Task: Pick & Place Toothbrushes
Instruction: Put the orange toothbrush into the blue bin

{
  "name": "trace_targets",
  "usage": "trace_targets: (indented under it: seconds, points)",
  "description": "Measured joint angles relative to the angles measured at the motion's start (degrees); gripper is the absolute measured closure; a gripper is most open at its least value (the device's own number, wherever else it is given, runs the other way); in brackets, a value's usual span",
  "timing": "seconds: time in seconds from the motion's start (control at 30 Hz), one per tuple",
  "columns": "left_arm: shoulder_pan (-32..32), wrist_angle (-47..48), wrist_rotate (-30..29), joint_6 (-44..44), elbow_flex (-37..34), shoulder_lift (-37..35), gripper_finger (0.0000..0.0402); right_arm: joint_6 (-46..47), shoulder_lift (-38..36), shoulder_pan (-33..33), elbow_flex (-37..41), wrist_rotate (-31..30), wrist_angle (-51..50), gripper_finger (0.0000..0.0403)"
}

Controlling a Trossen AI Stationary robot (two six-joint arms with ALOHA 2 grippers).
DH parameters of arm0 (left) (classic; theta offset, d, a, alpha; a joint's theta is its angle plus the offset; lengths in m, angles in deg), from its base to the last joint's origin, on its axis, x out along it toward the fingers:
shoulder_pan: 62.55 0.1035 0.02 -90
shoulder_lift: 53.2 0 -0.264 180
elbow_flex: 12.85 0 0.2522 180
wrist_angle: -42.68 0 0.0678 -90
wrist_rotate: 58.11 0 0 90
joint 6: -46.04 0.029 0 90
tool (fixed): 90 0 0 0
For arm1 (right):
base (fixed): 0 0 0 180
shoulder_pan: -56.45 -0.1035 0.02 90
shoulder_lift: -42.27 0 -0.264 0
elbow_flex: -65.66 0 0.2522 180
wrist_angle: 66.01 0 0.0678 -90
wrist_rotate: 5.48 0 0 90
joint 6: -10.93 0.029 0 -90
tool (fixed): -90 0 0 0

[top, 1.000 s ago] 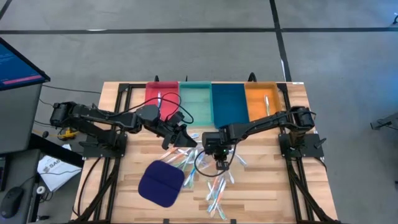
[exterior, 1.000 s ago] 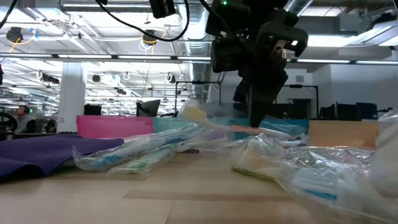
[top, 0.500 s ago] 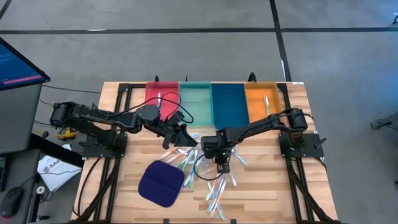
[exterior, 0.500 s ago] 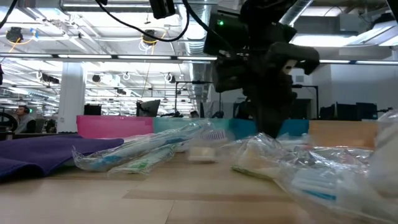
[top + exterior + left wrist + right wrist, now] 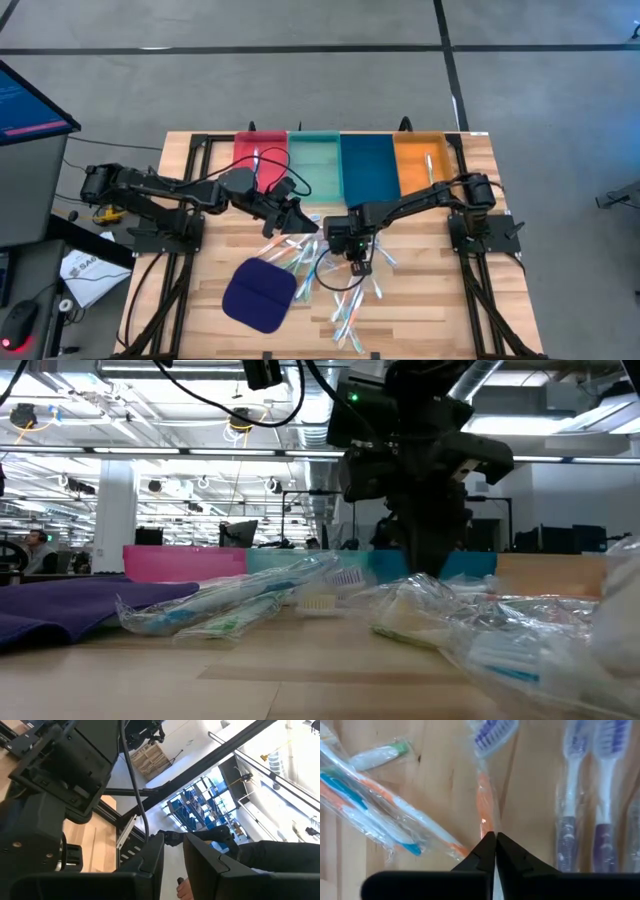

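Compared with a second ago, our right gripper [image 5: 359, 262] has come down among the toothbrushes [image 5: 345, 300]. We judge this a brush already lifted, now lowered back to the pile. Its fingers [image 5: 490, 851] are pressed together, pinching the orange brush [image 5: 485, 805] by its wrapper directly beneath them. Our left gripper [image 5: 298, 218] waits beside the pile, fingers slightly apart, holding nothing.

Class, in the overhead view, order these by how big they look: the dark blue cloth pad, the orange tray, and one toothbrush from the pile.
1. Dark blue cloth pad and orange tray: the pad looks bigger.
2. Toothbrush: clearly smallest.
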Motion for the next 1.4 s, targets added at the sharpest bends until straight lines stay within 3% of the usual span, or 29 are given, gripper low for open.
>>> trace_targets:
  seconds: [0.2,0.5,0.63,0.8,1.03,1.4]
  points:
    - [0.0,0.0,-0.58,0.0,0.0,0.0,0.0334,-0.76,0.0,0.49,-0.04,0.53,0.02,0.0315]
    - [0.0,0.0,-0.65,0.8,0.0,0.0,0.0334,-2.1,0.0,0.3,-0.07,0.98,0.13,0.0137]
    - [0.0,0.01,-0.65,0.8,0.0,0.0,0.0334,-2.64,1.35,-0.46,-0.15,2.76,0.3,0.0107]
    - [-0.25,0.0,-0.74,0.8,0.0,0.0,0.0334,-2.08,1.44,-1.42,-0.15,3.02,0.29,0.0114]
    - [-0.28,0.02,-0.93,0.79,0.0,0.0,0.0334,-3.62,2.78,-1.54,-0.39,2.67,-0.28,0.0152]
    - [-0.28,0.01,-2.03,0.78,0.0,0.0,0.0334,-7.64,3.06,-1.12,-0.19,0.67,0.63,0.0285]
